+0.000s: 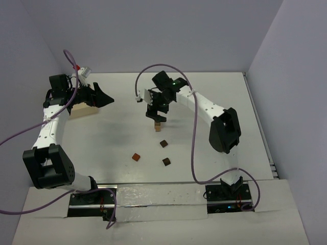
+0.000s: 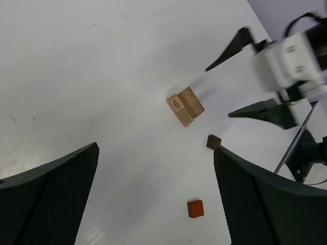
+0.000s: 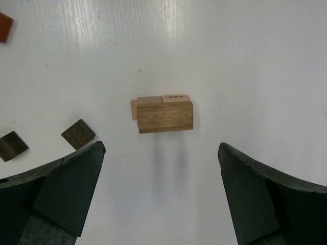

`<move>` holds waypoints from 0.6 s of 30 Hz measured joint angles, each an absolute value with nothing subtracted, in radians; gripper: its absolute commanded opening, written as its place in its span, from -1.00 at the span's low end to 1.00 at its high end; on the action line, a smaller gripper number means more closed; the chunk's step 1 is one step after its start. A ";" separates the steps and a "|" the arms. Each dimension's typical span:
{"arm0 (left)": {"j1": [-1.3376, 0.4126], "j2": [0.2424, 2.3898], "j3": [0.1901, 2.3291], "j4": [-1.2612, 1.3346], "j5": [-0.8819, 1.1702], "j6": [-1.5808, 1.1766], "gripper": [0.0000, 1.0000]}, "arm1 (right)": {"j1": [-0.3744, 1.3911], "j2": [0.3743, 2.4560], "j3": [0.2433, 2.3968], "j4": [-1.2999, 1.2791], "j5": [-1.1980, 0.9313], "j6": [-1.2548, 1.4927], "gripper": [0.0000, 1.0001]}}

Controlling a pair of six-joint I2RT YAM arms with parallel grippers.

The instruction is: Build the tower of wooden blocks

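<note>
Right gripper (image 3: 161, 148) fingers fill the lower corners of the right wrist view. They are spread wide apart with nothing clamped between them. Centred in the gap, on the table (image 3: 245, 61) below, stands the tower (image 3: 165, 113). Neither finger touches it. Seen from above, its top piece is a darker, longer block laid crosswise, and paler pieces show along its far edge. The number of layers cannot be told. In the top external view the tower sits near mid-table, directly under the right gripper, whose arm reaches in from the right. Three loose blocks lie nearer the arm bases. The first dark block (image 1: 163, 143) is just short of the tower. The red block (image 1: 136, 156) lies to the left of it. The second dark block (image 1: 166, 162) lies nearest the bases. All three are apart from one another and from the tower. The left gripper (image 2: 156, 149) is likewise fully spread and holds nothing. It hangs at the far left of the table, just beside a pale board (image 1: 84, 109) and well apart from the tower. Its camera looks across the table at the tower, where one pale face bears the digit 6. The open right gripper fingers appear beyond the tower in that view.
</note>
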State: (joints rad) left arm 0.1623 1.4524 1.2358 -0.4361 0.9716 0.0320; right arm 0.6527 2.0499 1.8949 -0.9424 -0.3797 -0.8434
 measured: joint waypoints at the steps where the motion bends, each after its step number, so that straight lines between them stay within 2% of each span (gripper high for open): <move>1: 0.162 1.450 1.236 -0.437 0.964 0.035 0.99 | 0.653 2.019 1.895 -0.942 -0.382 -0.838 0.99; 7: 0.162 1.430 1.235 -0.436 0.900 0.043 0.99 | 0.654 1.790 1.831 -0.887 -0.384 -0.767 0.98; 10: 0.160 1.417 1.229 -0.431 0.849 0.043 0.98 | 0.655 1.650 1.701 -0.831 -0.371 -0.692 0.87; 13: 0.159 1.399 1.209 -0.420 0.786 0.044 0.98 | 0.657 1.544 1.538 -0.732 -0.337 -0.577 0.70; 15: 0.159 1.385 1.185 -0.411 0.742 0.044 0.99 | 0.658 1.497 1.412 -0.690 -0.310 -0.495 0.45; 18: 0.158 1.370 1.154 -0.405 0.676 0.042 0.98 | 0.665 1.494 1.283 -0.660 -0.241 -0.372 0.26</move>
